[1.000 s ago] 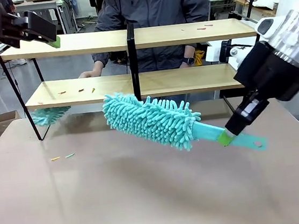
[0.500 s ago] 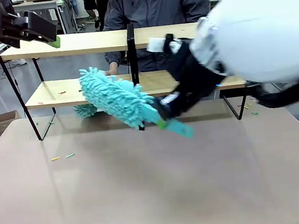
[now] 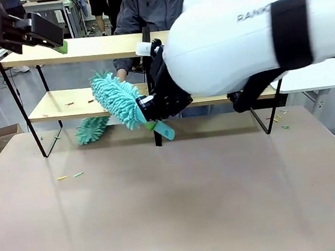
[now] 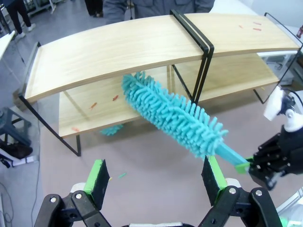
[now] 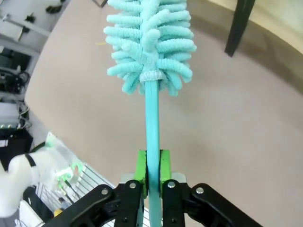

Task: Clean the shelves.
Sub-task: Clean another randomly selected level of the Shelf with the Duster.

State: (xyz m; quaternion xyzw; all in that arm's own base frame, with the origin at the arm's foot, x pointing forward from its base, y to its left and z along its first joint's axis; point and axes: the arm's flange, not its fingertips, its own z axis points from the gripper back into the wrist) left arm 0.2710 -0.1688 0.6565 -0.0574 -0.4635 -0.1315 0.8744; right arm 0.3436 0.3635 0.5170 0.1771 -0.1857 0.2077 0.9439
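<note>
The shelves point(image 3: 98, 47) stand across the far side of the table, two light-wood boards in a black frame with a central post point(image 3: 149, 67). My right gripper point(image 3: 150, 120) is shut on the handle of a teal fluffy duster point(image 3: 114, 96). The duster's head lies against the left half of the lower board point(image 3: 56, 105). In the right wrist view the gripper point(image 5: 151, 165) clamps the thin handle, with the duster head point(image 5: 149, 42) beyond it. My left gripper point(image 3: 56, 42) hangs open at the upper board's left end. From above, its wrist view shows its pads point(image 4: 98, 176) wide apart over the shelves point(image 4: 118, 49).
A second teal duster point(image 3: 92, 128) shows under the lower board's left part. A person's hand point(image 3: 121, 76) is behind the shelves. Small red and green bits lie on the lower board point(image 3: 68, 104), on the table point(image 3: 69, 175) and at the upper board's right end point(image 4: 255, 26).
My right arm has swung left across the table, carrying the duster from the front right up to the lower board. The second duster has slid right. The left gripper has stayed put.
</note>
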